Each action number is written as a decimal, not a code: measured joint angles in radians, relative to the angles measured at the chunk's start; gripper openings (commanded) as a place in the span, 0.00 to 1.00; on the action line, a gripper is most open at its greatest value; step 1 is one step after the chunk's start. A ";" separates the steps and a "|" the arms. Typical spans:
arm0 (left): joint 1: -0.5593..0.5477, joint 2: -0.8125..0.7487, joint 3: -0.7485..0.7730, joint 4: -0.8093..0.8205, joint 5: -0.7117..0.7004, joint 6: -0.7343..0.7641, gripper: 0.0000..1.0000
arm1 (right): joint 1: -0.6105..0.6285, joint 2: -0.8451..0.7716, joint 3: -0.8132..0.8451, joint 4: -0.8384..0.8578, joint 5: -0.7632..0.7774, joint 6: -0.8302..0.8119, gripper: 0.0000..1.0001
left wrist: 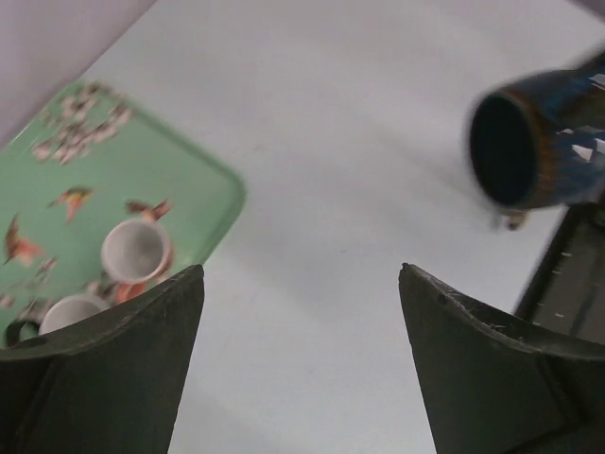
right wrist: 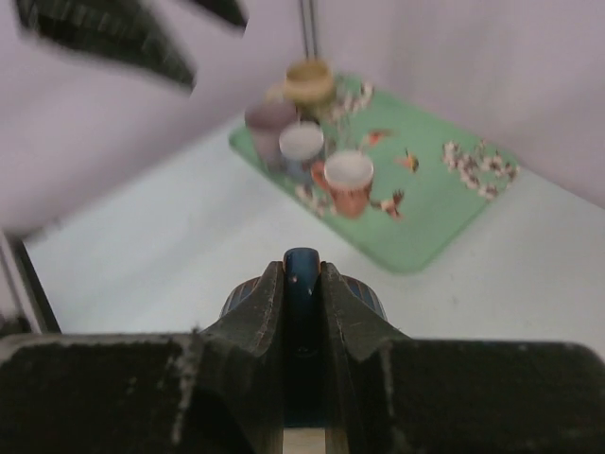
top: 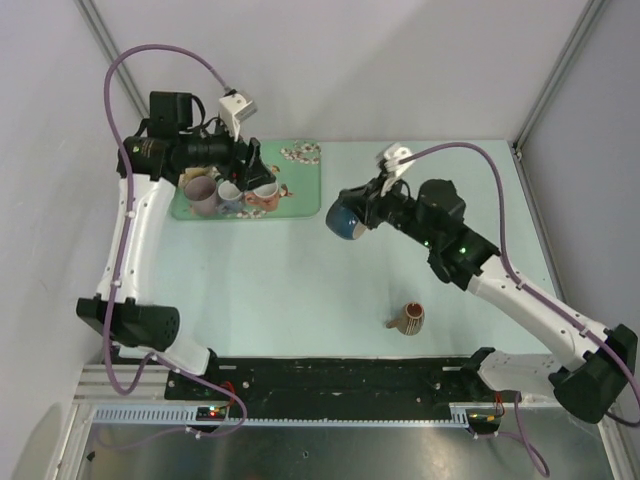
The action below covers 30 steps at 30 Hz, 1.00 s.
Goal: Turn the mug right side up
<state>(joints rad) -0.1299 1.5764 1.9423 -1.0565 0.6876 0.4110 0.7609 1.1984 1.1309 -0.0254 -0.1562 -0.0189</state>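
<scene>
My right gripper (top: 362,212) is shut on the handle of a dark blue mug (top: 344,217) and holds it above the table, right of the green tray. In the left wrist view the blue mug (left wrist: 529,142) lies on its side in the air, its dark opening facing that camera. In the right wrist view the mug's handle (right wrist: 302,284) is pinched between my right fingers (right wrist: 267,312). My left gripper (top: 255,172) is open and empty, hovering over the mugs on the tray; its fingers (left wrist: 142,359) show wide apart.
A green patterned tray (top: 300,195) at the back left holds several upright mugs: purple (top: 199,193), white-rimmed (top: 231,193), orange (top: 263,197). A small brown mug (top: 408,319) lies on its side near the front middle. Grey walls enclose the table.
</scene>
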 measured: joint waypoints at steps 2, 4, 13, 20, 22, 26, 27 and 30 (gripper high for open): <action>-0.018 -0.031 0.002 -0.001 0.087 -0.015 0.90 | -0.038 -0.029 -0.037 0.129 0.006 0.124 0.00; -0.048 -0.052 0.006 -0.002 0.166 -0.038 0.92 | -0.047 -0.029 -0.053 0.222 0.012 0.214 0.00; -0.192 -0.051 0.051 -0.002 0.377 -0.119 0.93 | -0.047 0.002 -0.077 0.545 0.036 0.438 0.00; -0.254 0.004 0.100 -0.001 0.404 -0.151 0.72 | -0.047 0.035 -0.078 0.690 0.040 0.494 0.00; -0.267 0.024 0.112 -0.001 0.418 -0.169 0.46 | -0.047 0.052 -0.078 0.711 0.038 0.505 0.00; -0.277 0.073 0.132 -0.008 0.478 -0.208 0.04 | -0.048 0.077 -0.079 0.727 0.016 0.521 0.00; -0.275 0.082 0.132 -0.014 0.504 -0.227 0.02 | -0.052 0.080 -0.080 0.736 0.003 0.523 0.00; -0.271 0.093 0.132 -0.028 0.560 -0.253 0.00 | -0.072 0.084 -0.081 0.758 -0.064 0.527 0.11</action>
<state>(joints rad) -0.4007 1.6691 2.0747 -1.0843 1.2476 0.1581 0.6888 1.2819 1.0500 0.7330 -0.2207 0.5083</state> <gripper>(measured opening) 0.119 0.196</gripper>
